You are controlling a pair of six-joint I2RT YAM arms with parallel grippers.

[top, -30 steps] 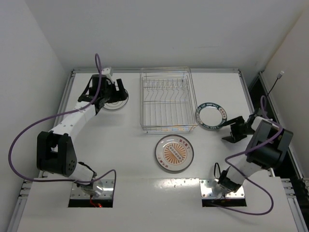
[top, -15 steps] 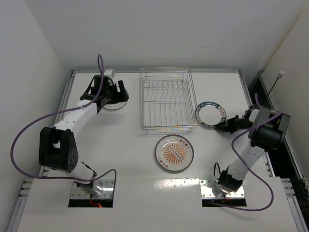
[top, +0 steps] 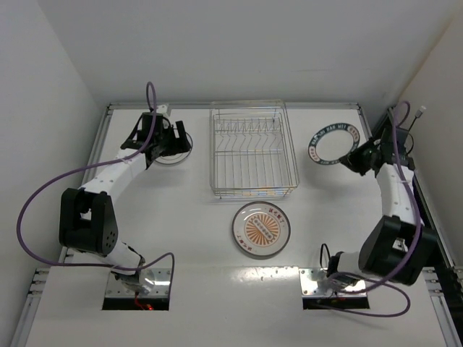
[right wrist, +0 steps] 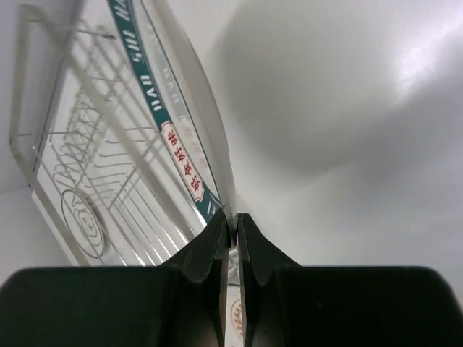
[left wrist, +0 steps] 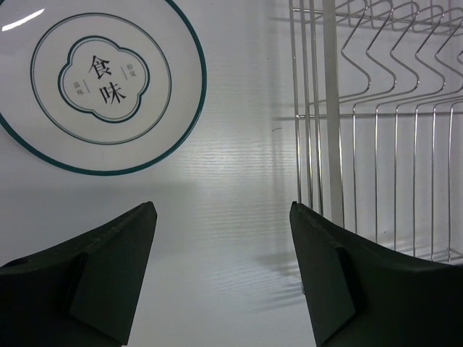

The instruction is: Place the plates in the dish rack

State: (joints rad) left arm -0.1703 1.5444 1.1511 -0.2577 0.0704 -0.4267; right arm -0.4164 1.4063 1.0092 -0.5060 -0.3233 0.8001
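The dark-rimmed plate (top: 333, 141), lying flat a second ago, now hangs pinched in my right gripper (top: 359, 157), ready for the dish rack (top: 253, 134).

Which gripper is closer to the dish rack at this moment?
Left. The left gripper, open, hovers just off the left side of the dish rack, by the ringed plate. The right gripper sits farther out on the right, pinching the edge of the dark-rimmed plate.
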